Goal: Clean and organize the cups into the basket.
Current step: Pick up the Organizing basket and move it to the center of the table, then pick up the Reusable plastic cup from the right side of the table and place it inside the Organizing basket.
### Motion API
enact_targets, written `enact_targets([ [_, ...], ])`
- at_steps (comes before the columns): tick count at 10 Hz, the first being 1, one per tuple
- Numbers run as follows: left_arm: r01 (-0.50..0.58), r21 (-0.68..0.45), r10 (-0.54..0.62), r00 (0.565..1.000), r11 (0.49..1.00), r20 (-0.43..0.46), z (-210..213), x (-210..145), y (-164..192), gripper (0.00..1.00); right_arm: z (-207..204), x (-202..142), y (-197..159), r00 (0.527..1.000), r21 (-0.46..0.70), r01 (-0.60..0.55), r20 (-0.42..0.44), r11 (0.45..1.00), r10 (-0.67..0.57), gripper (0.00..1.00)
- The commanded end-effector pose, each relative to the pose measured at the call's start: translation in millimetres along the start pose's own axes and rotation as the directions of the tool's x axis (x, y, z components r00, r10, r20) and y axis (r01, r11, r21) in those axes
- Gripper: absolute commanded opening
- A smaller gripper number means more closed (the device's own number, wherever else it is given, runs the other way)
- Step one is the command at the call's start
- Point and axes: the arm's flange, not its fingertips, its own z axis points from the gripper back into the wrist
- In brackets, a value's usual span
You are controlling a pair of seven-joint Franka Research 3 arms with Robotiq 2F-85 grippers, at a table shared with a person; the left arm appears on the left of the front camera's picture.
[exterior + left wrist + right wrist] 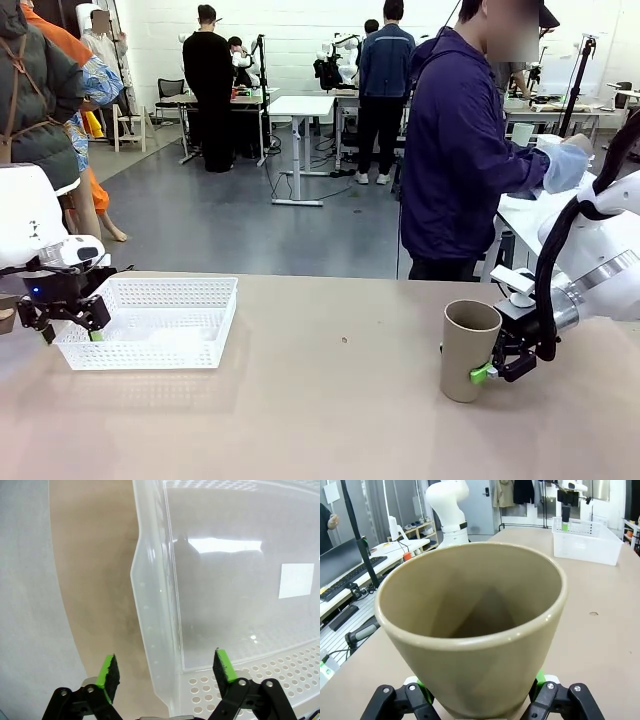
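Beige-tan cup (468, 350), upright at the right in front view, is clamped low by the right gripper (492, 370), likely for carrying to the basket (150, 322) at far left, whose wall is straddled in left wrist view by the wide-open left gripper (167, 672), perhaps to steady it, while in right wrist view the cup is seen pinched near its base.

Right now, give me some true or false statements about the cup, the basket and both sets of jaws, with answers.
1. The right jaws are shut on the tan cup. True.
2. The cup lies on its side. False: it stands upright on the table.
3. The basket holds two cups. False: no cup is in it.
4. The left jaws stand open astride the basket's wall. True.
5. The cup holds liquid. False: it is empty inside.
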Motion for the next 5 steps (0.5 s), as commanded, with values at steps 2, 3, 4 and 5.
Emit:
enact_targets([
  [2, 0.013, -0.015, -0.013, 1.000, 1.000, -0.006, 5.4, 2.9, 2.3, 0.00, 4.3, 1.9, -5.0, 1.000, 0.018, 0.003, -0.002, 1.000, -0.003, 0.00],
  [3, 0.009, -0.019, -0.009, 1.000, 1.000, -0.005, 8.3, 1.8, 2.2, 0.39, 4.9, 1.9, -5.0, 1.000, 0.015, 0.007, -0.003, 1.000, -0.007, 0.00],
  [4, -0.004, -0.008, 0.005, 1.000, 1.000, 0.009, 13.4, -0.7, 1.7, 0.00, 5.8, 1.3, -5.2, 1.000, 0.011, 0.013, -0.005, 1.000, -0.013, 0.00],
  [5, -0.009, 0.000, 0.009, 1.000, 1.000, 0.021, 18.6, -2.7, 1.6, 0.00, 6.5, 0.1, -5.8, 1.000, 0.005, 0.022, -0.010, 1.000, -0.022, 0.24],
])
